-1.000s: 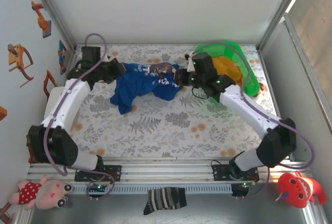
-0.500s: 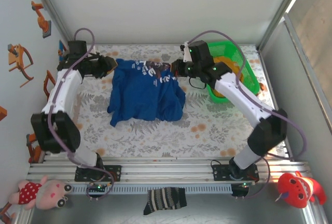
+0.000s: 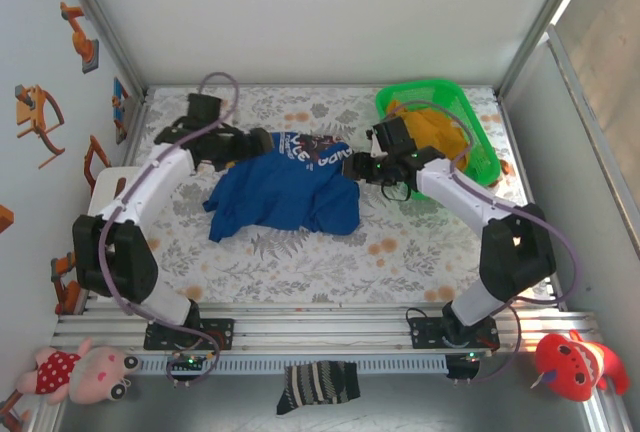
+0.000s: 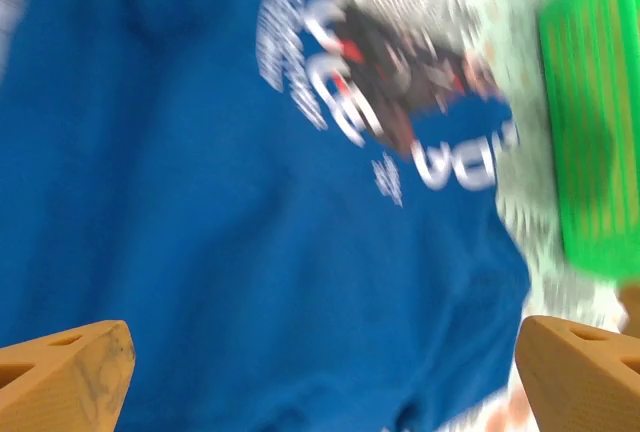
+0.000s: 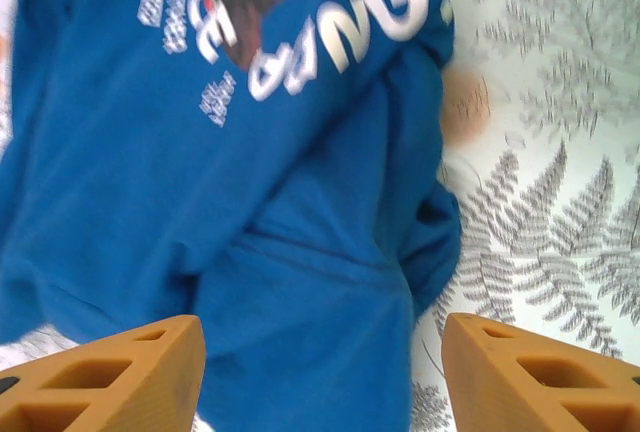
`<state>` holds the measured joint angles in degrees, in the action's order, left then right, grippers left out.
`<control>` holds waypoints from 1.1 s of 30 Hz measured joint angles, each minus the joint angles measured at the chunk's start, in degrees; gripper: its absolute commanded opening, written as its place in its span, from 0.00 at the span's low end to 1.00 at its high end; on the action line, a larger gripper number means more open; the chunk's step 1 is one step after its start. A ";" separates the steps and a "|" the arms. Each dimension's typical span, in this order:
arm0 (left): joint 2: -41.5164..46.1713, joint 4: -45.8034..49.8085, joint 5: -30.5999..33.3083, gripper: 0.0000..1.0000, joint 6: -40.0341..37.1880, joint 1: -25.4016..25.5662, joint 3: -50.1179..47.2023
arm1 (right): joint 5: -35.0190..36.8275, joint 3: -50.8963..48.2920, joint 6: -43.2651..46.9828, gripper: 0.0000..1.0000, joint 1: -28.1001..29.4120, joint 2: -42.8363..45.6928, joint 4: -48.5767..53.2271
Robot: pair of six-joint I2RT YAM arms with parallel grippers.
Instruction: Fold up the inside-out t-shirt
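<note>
The inside-out t-shirt [image 3: 285, 197] is royal blue with white lettering near its far edge and lies loosely spread and wrinkled on the fern-print table. My left gripper [image 3: 258, 144] hovers at its far left edge and my right gripper [image 3: 358, 165] at its far right edge. In the left wrist view the left gripper [image 4: 320, 362] is wide open above the t-shirt [image 4: 250, 232], with nothing pinched. The right wrist view shows the right gripper [image 5: 322, 362] open too, over the blue cloth [image 5: 250, 182] and its hem seam.
A green basket [image 3: 470, 117] at the back right holds a mustard-yellow garment [image 3: 440, 132]; the basket [image 4: 590, 132] lies just right of the shirt. A striped sock [image 3: 318, 387] and plush toys [image 3: 85, 372] [image 3: 575, 362] lie along the front rail. Enclosure walls close in the left, back and right sides.
Both grippers went from shut to open and let go of the shirt. The shirt, held up bunched a second ago, now lies spread on the table. Both arms have moved lower.
</note>
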<state>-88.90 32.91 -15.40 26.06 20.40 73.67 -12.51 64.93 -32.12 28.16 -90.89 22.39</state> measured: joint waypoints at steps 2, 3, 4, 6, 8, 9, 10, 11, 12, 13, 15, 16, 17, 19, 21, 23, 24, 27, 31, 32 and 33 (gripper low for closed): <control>-0.87 -0.33 2.95 0.97 -1.25 5.57 -1.16 | -0.04 -2.64 -0.81 0.63 0.57 -1.11 -1.62; -1.99 -0.39 4.61 0.97 -1.84 8.02 -1.29 | 0.02 -3.61 -1.14 0.63 0.98 -2.08 -2.25; -3.37 -0.61 6.40 0.98 -2.54 10.10 -1.22 | 0.13 -4.15 -1.53 0.63 1.36 -3.06 -2.73; -6.78 -1.16 9.68 0.98 -4.13 13.62 -0.79 | 0.13 -4.70 -2.40 0.62 2.14 -5.49 -4.28; -9.75 -1.53 11.85 0.98 -5.44 15.78 0.02 | 0.13 -4.94 -3.04 0.61 2.56 -7.26 -5.73; -11.32 -1.68 12.81 0.98 -6.08 16.65 0.59 | 0.13 -4.94 -3.41 0.60 2.62 -7.96 -6.43; -12.52 -1.79 13.40 0.98 -6.47 17.20 1.18 | 0.13 -4.96 -3.76 0.59 2.62 -8.50 -7.17; -13.88 -2.05 13.97 0.98 -6.88 17.64 1.95 | 0.15 -4.96 -4.13 0.57 2.62 -9.03 -7.87; -15.04 -2.29 14.32 0.98 -7.10 17.86 2.71 | 0.13 -4.94 -4.46 0.54 2.62 -9.46 -8.46; -16.31 -2.71 14.38 0.98 -7.26 17.92 3.63 | 0.13 -4.94 -4.81 0.49 2.62 -9.79 -8.87; -18.32 -3.67 14.53 0.89 -7.28 17.86 5.05 | 0.11 -4.96 -5.64 0.27 2.62 -10.16 -9.68; -19.52 -4.02 14.51 0.79 -7.23 17.81 5.88 | 0.15 -4.96 -5.66 0.14 2.62 -10.19 -9.99; -20.41 -4.20 14.49 0.67 -7.30 17.75 6.54 | 0.07 -4.96 -5.68 0.04 2.62 -10.19 -10.25; -22.40 -4.66 14.38 0.26 -6.45 17.29 7.89 | 0.07 -4.96 -6.05 0.00 2.62 -10.19 -10.58; -23.47 -4.79 13.90 0.00 -5.92 16.39 8.57 | 0.00 -4.96 -5.64 0.00 2.62 -9.84 -10.38; -23.56 -4.79 12.81 0.00 -5.11 14.71 8.66 | -0.07 -4.98 -5.53 0.00 2.62 -8.59 -9.70; -23.34 -4.87 12.20 0.00 -4.74 13.53 8.68 | -0.07 -4.98 -5.38 0.00 2.62 -7.52 -9.22; -20.72 -5.57 9.62 0.00 -2.80 8.83 7.52 | 0.13 -4.98 -4.68 0.00 2.62 -2.93 -7.48; -12.44 -6.14 4.37 0.00 -0.37 1.33 4.24 | 1.25 -5.05 -3.21 0.00 2.62 3.80 -4.92; -9.99 -6.32 2.71 0.00 0.13 -0.44 3.61 | 1.57 -5.16 -2.71 0.00 2.62 5.03 -4.52; -7.80 -6.40 1.55 0.00 0.44 -1.77 3.04 | 1.99 -5.31 -2.29 0.00 2.62 5.86 -4.00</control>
<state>-96.71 26.50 -13.85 26.50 18.63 76.71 -10.52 59.61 -34.41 30.79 -85.03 18.39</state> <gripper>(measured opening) 0.042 0.054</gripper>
